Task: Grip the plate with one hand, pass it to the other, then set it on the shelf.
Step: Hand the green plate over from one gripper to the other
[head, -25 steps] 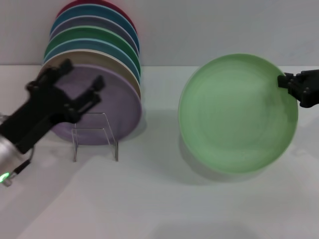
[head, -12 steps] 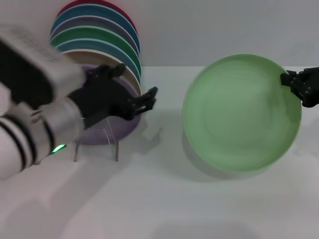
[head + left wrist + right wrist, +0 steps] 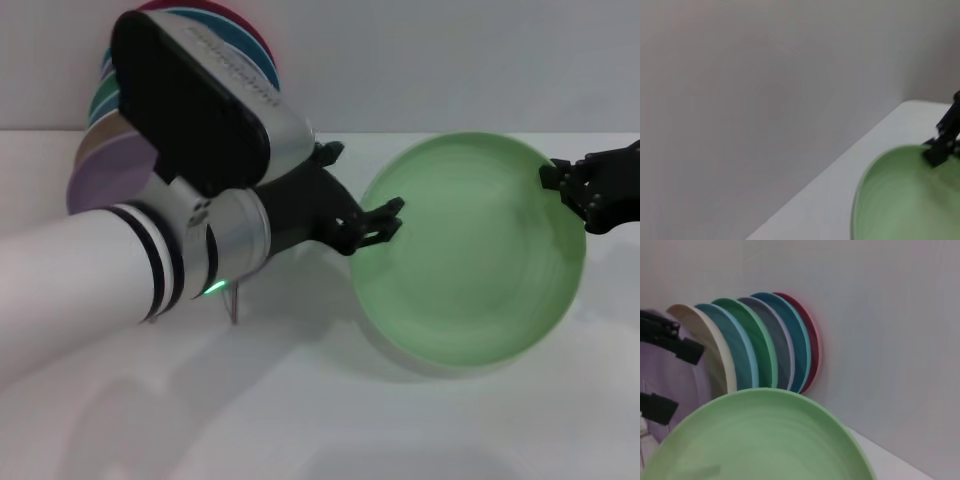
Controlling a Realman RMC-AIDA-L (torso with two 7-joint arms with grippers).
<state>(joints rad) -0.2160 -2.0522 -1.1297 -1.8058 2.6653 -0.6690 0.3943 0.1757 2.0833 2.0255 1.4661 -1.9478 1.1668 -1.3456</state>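
Note:
The light mint-green plate [image 3: 470, 260] is held on edge above the table at the right, facing me. My right gripper [image 3: 568, 188] is shut on its upper right rim. My left gripper [image 3: 365, 182] is open, its fingers [image 3: 385, 212] at the plate's left rim; I cannot tell whether they touch it. The plate also shows in the left wrist view [image 3: 905, 200] with the right gripper [image 3: 941, 146] on its rim. It fills the bottom of the right wrist view [image 3: 760, 440], with the left gripper [image 3: 667, 375] beyond it. My left arm hides the wire shelf except one leg [image 3: 235, 303].
Several coloured plates stand on edge at the back left; the lilac plate [image 3: 105, 180] is in front, with cream, blue, green and red ones behind it [image 3: 765, 345]. A plain wall runs along the table's far edge. My thick left arm crosses the left half of the table.
My left arm has swung right from the plate stack to the mint plate's left rim, its gripper staying open. The plate and right gripper have shifted slightly left.

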